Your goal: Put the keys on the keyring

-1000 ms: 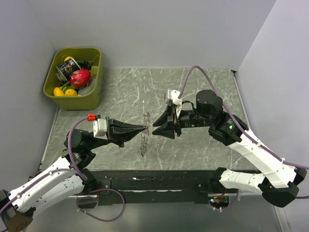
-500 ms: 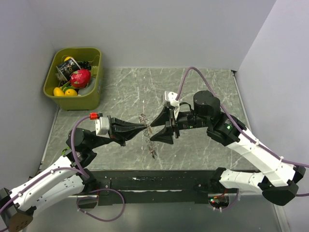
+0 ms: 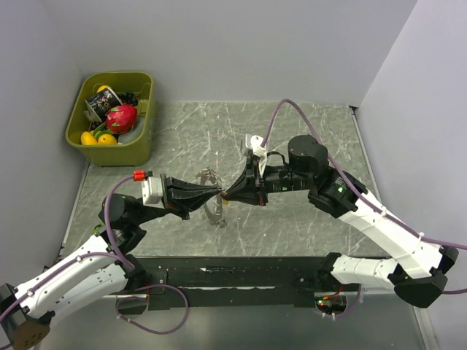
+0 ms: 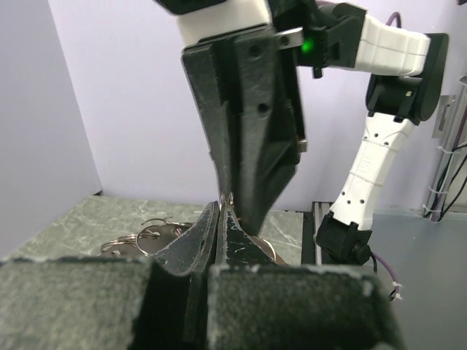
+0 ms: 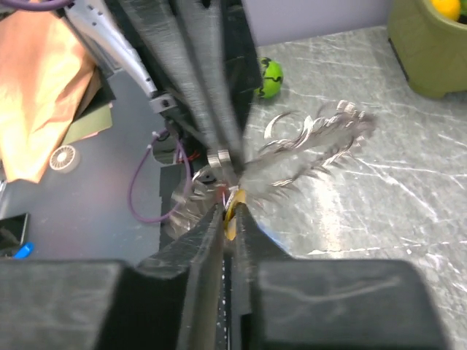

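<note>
Meeting tip to tip over the middle of the bench point(image 3: 314, 138), the left hand point(image 3: 217, 192) is clamped shut on the keyring point(image 3: 212, 208), which hangs from it, and the right hand point(image 3: 228, 195) is pinched on a tan key point(image 5: 231, 210). The ring looks light, springy and slippery, its strung keys dangling loose; a hold on bare wire, close to the threading point, seems safest.

Grey-green marbled counter point(image 3: 314, 131) with white veins. Silvery-grey keyring point(image 5: 321, 138). Tan key point(image 5: 232, 209). Black left end effector point(image 3: 217, 192) and black right end effector point(image 3: 228, 194) on white arms point(image 3: 394, 233) with purple cables point(image 3: 109, 211). Olive-green bin point(image 3: 139, 152) with a red fruit point(image 3: 121, 117) and yellow fruit point(image 3: 106, 139).
</note>
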You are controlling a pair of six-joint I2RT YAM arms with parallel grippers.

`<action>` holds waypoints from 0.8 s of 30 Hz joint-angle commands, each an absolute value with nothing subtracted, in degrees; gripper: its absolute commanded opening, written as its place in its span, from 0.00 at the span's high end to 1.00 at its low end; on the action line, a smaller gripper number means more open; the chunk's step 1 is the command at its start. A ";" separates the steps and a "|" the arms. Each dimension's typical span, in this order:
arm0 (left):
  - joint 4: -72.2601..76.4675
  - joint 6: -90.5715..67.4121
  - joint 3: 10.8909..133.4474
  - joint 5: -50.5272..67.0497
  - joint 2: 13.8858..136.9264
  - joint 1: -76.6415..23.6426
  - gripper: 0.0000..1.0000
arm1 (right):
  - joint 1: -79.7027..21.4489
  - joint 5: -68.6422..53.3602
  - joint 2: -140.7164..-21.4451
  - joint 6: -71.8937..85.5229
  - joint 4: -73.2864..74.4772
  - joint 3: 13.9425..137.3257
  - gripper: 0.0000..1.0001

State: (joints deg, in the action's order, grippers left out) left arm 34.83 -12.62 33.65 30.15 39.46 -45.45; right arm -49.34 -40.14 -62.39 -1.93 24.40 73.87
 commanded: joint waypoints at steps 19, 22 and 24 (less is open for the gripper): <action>44.03 -16.26 34.45 30.94 37.88 -45.70 0.99 | -50.71 -38.50 -61.61 -2.46 23.55 72.77 0.97; 43.69 -16.26 34.36 30.76 37.62 -45.70 0.99 | -51.06 -37.18 -60.91 -2.81 24.34 73.21 0.84; 42.37 -15.65 34.54 30.41 37.18 -45.70 0.99 | -50.98 -37.00 -60.30 -3.25 24.26 73.21 0.77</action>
